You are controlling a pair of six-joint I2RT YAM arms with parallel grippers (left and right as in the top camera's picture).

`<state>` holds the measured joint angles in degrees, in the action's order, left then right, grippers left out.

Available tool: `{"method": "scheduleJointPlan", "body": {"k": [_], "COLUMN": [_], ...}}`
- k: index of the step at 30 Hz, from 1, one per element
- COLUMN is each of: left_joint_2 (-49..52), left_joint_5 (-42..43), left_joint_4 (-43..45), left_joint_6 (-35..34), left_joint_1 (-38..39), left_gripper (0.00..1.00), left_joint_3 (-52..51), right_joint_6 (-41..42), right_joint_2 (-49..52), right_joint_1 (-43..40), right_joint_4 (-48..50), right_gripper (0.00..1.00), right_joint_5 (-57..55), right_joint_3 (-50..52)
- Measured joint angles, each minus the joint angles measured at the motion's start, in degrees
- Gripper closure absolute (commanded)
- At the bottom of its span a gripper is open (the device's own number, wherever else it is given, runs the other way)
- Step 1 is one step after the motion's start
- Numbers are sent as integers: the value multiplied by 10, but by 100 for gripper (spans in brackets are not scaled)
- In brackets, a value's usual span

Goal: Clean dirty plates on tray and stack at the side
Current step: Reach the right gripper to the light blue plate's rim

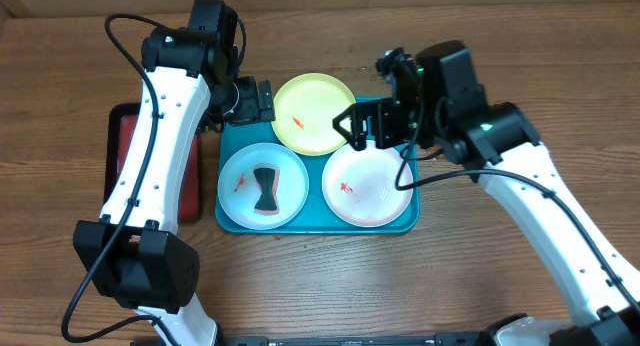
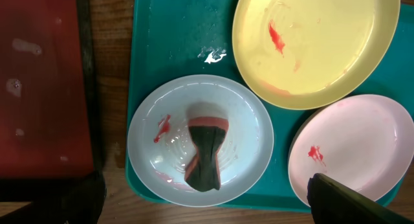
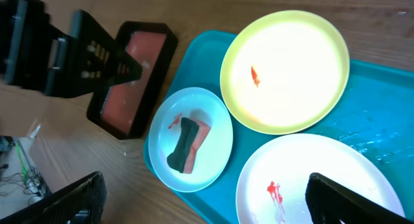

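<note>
Turquoise tray (image 1: 313, 219) sits mid wooden table (image 1: 500, 46) and all three plates lie in it, side by side, none stacked.

Lime-green plate (image 1: 313, 114): at the tray's far edge, hanging out past the far rim. It has one red smear (image 1: 297, 121) near its centre. Its near rim meets the white plate's rim.

Pale blue plate (image 1: 238, 201): tray's near corner on the left arm's side. It has a red smear on its left part. A dark grey and salmon sponge (image 1: 264, 189), pinched at the waist, lies flat in the plate's middle.

White plate (image 1: 372, 191): tray's near corner on the right arm's side, just beside the blue plate but not touching it. It has a red smear left of centre.

Dark red tray (image 1: 120, 151), black-rimmed: just outside the turquoise tray's left side, with a thin strip of table between them. It is partly hidden under the left arm (image 1: 160, 136).

Left gripper (image 1: 262, 101): above the tray's far-left corner, fingers spread wide, nothing held.

Right gripper (image 1: 350, 129): above the tray where the green and white plates meet, fingers spread wide, nothing held. In both wrist views the fingertips sit at opposite bottom corners with plates, tray and bare table in view.
</note>
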<state>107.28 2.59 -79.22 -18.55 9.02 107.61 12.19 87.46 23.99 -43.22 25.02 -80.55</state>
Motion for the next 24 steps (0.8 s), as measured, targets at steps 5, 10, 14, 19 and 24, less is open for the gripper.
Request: {"method": "scheduleJointPlan", "body": {"k": [5,10,14,19,24], "left_joint_2": [0,0,0,0,0], "left_joint_5": [0,0,0,2,2], "left_joint_4": [0,1,1,1,0], "left_joint_6": [0,0,-2,-9,-9], "left_joint_1": [0,0,0,0,0], "left_gripper": [0,0,0,0,0], "left_joint_3": [0,0,0,0,0], "right_joint_6": [33,57,63,78,105], "right_joint_2": [9,29,83,167,218], "right_joint_1": [12,25,59,106,136], "right_joint_4": [65,73,80,103,106], "right_gripper": [65,64,62,60,66], "right_joint_5": [-12,-28,-45,-80,-125], "right_joint_3": [0,0,0,0,0]}}
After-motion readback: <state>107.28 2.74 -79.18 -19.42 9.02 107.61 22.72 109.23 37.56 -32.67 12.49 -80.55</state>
